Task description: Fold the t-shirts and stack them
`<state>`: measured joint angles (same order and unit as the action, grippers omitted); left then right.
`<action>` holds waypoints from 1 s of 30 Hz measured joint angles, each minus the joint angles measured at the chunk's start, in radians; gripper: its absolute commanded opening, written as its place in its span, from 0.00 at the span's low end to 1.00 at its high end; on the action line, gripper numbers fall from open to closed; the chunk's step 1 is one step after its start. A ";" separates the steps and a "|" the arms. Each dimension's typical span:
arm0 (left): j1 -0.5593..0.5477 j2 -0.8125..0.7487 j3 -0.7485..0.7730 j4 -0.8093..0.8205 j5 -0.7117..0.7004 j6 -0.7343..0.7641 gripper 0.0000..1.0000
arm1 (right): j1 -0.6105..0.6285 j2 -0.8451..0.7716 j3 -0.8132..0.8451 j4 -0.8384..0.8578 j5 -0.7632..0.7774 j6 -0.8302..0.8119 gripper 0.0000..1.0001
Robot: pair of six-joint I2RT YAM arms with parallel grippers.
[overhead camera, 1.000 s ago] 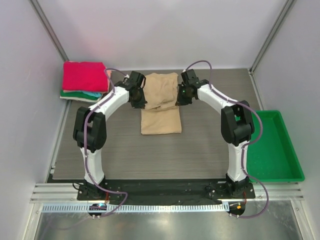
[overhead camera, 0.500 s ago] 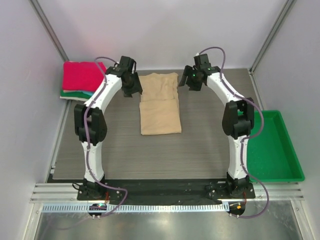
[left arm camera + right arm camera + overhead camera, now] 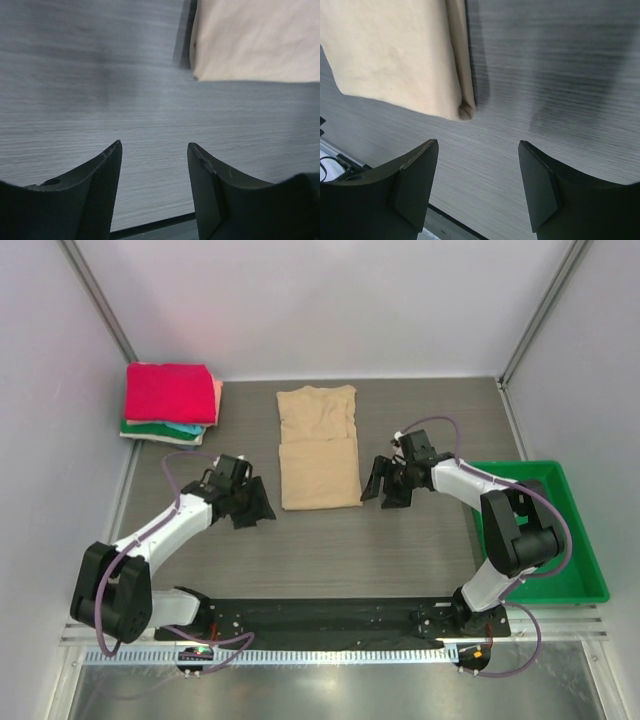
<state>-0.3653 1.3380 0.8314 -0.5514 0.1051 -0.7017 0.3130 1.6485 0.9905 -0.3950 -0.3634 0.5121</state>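
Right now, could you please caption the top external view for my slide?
Both open, left gripper and right gripper flank the tan t-shirt; folded stack sits far left.

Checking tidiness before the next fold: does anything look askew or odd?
Only slightly: in the corner stack, teal and green edges stick out under the pink-red top shirt. The tan t-shirt lies flat, roughly square to the table.

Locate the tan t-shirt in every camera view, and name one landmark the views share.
Top external: the tan t-shirt lies folded mid-table, reaching toward the far edge.
Left wrist: the tan t-shirt fills the upper right, one corner showing.
Right wrist: the tan t-shirt fills the upper left, one corner showing.
Shared landmark: the grey wood-grain table under it.
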 measured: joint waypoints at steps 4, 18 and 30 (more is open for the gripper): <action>-0.026 -0.071 -0.145 0.101 0.012 -0.045 0.57 | 0.014 -0.006 -0.090 0.077 -0.034 0.014 0.72; -0.068 0.032 -0.231 0.369 0.052 -0.137 0.58 | 0.043 -0.014 -0.191 0.280 -0.113 0.052 0.72; -0.092 0.086 -0.189 0.423 -0.023 -0.186 0.67 | 0.045 0.022 -0.197 0.377 -0.116 0.092 0.59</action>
<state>-0.4568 1.4242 0.6426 -0.1284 0.0826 -0.8875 0.3584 1.6707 0.7933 -0.0181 -0.4789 0.6037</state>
